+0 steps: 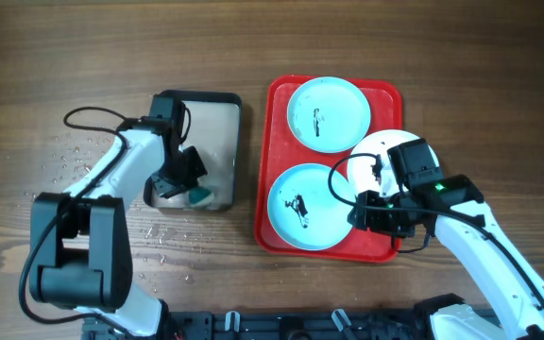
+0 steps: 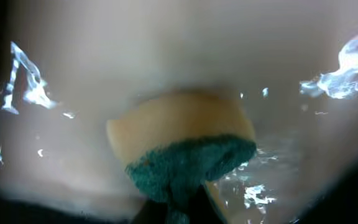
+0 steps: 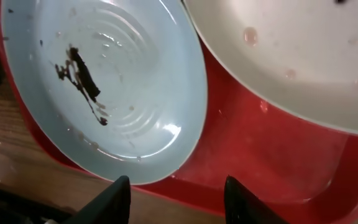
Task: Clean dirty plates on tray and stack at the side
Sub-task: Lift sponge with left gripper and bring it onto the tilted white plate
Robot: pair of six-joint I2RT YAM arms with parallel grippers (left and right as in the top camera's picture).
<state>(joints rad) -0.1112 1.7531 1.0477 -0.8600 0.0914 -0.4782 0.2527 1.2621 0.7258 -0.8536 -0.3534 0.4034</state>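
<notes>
1. The red tray (image 1: 272,142) lies right of centre on the table (image 1: 499,85). Its long axis runs from your near side to the far side, and its near rim is close to the table's front edge.
2. Both blue plates are inside it. The far blue plate (image 1: 329,113) fills the far end and the near blue plate (image 1: 305,205) fills the near left. The white plate (image 1: 378,151) juts out over the right rim, partly under your right arm.
3. The plates crowd each other, rims touching or overlapping. The wrist view shows red floor between the near blue and white plates, widening toward the near rim.
4. The plates are round, so read direction from the smears. The far plate's smear runs roughly near-to-far, and the near plate's runs on a slant.
5. Your right gripper (image 3: 182,202) hangs over the tray's near rim by the near blue plate. Its fingers are spread apart with nothing between them.
6. Your left gripper (image 1: 185,175) is down in the beige tray (image 1: 234,123), which lies well left of centre with its long axis also near-to-far. It pinches the sponge (image 2: 182,146), green pad toward the camera, over a wet floor.
7. Only a narrow strip of wood separates the two trays.
8. Bare table lies right of the red tray and left of the beige one, where water drops (image 1: 74,156) are scattered.
</notes>
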